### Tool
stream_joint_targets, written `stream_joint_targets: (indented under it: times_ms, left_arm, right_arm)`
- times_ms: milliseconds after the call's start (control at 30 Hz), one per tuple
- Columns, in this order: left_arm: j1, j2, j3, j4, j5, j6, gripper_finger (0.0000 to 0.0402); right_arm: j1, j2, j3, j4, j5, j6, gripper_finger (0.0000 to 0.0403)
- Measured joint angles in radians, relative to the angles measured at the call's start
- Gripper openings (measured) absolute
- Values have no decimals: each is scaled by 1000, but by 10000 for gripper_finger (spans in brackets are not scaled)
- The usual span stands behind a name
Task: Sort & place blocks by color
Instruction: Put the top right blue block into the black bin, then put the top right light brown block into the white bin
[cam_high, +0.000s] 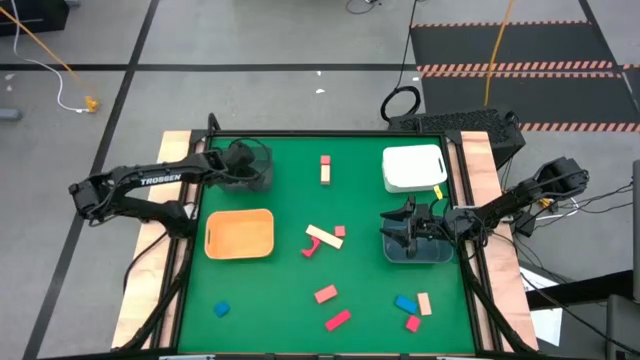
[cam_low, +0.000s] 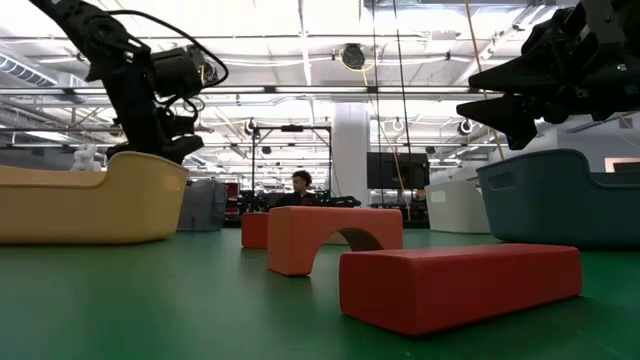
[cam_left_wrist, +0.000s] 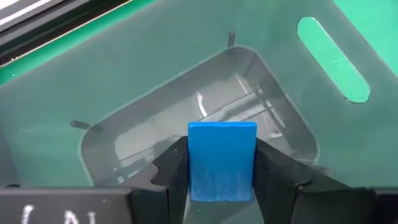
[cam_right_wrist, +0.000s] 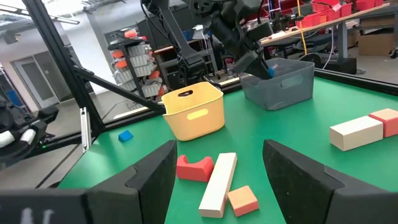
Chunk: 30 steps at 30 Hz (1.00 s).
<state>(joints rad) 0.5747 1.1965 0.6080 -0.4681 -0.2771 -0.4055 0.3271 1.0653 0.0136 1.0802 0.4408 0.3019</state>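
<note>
A: Start at your left gripper. What is it doing?

B: Its fingers are pressed against the two side faces of a blue block, directly over the dark grey bin whose bare floor shows beneath it. On the table that bin sits at about ten o'clock, in the far left corner.

A: How will that block handle?

B: My judgement: light, stiff wood with flat, smooth faces. It won't crush, but it could slide if the squeeze is loose. The hold you have, across the two flat sides, is the right one.

A: Which way does it point?

B: In the left wrist view its long axis runs out along the fingers, one end sticking past the tips toward the bin floor. It looks square to the fingers, not tilted.

A: And your right gripper?

B: The right gripper stands apart with nothing between its fingers, above the grey-blue bin at three o'clock.

A: What's left on the green table?

B: Near the centre, a tan bar lies with a red arch piece and a pink cube close by. At six o'clock lie two red bars; toward five o'clock a blue block, a tan one and a red one. A blue cube sits at seven o'clock. The orange bin stands at nine o'clock, the white bin at two.
</note>
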Motion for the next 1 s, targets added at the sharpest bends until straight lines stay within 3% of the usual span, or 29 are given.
stream_joint_targets:
  times_ms: [200, 667, 1000]
  left_arm:
    - [0, 0, 0, -1, 0, -23, 167]
    - [-32, -2, 5, 8, 44, -75, 172]
    - [-124, -142, 51, 60, 78, 53, 173]
  right_arm:
    - [0, 0, 0, 0, 0, 0, 228]
    - [0, 0, 0, 0, 0, 0, 228]
    - [0, 0, 0, 0, 0, 0, 228]
